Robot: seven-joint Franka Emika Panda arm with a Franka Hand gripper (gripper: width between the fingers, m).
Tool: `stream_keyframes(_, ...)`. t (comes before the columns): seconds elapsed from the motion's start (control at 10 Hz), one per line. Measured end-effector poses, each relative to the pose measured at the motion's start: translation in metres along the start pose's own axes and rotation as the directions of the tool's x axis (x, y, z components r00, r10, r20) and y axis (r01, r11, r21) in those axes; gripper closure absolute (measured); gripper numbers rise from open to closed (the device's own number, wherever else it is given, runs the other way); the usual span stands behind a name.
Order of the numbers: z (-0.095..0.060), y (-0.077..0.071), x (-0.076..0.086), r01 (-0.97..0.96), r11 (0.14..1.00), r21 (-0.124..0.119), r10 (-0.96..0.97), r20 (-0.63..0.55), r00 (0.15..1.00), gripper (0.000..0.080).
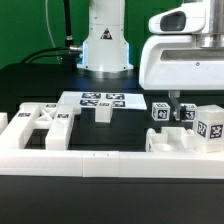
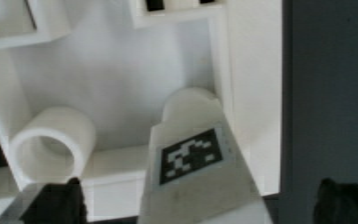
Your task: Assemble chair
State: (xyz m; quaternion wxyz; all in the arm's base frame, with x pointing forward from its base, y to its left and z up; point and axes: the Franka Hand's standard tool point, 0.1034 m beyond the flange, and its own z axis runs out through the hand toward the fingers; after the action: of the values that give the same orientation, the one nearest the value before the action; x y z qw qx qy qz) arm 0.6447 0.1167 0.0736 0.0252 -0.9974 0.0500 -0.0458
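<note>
In the exterior view I am seeing the gripper hanging low over the chair parts at that view's right, just beside a tagged cube, probably lining up a pick. The cut-out panel is lying well apart at the left, near the marker board.

In the wrist view the 2 fingertips are standing wide, straddling a tagged bar and gripping nothing.
</note>
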Motion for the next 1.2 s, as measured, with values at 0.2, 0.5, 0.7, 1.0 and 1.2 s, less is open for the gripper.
stream_keyframes(0.2,-0.0009,0.0025,0.0013,0.216,0.976,-0.024,-0.216,0.001,0.976,0.0151)
stream_keyframes(0.5,-0.0003,0.0037,0.0012,0.246,0.969,-0.037,-0.246,0.002,0.969,0.0409)
stream_keyframes(0.7,0.0012,0.0033,0.0007,0.203,0.979,-0.036,-0.203,-0.001,0.979,0.0514)
stream_keyframes(1.0,0.0026,-0.0041,0.001,-0.118,0.993,-0.023,0.117,-0.037,0.992,0.0514)
stream_keyframes(1.2,0.0026,-0.0035,0.0012,-0.266,0.964,-0.012,0.266,-0.042,0.963,0.0514)
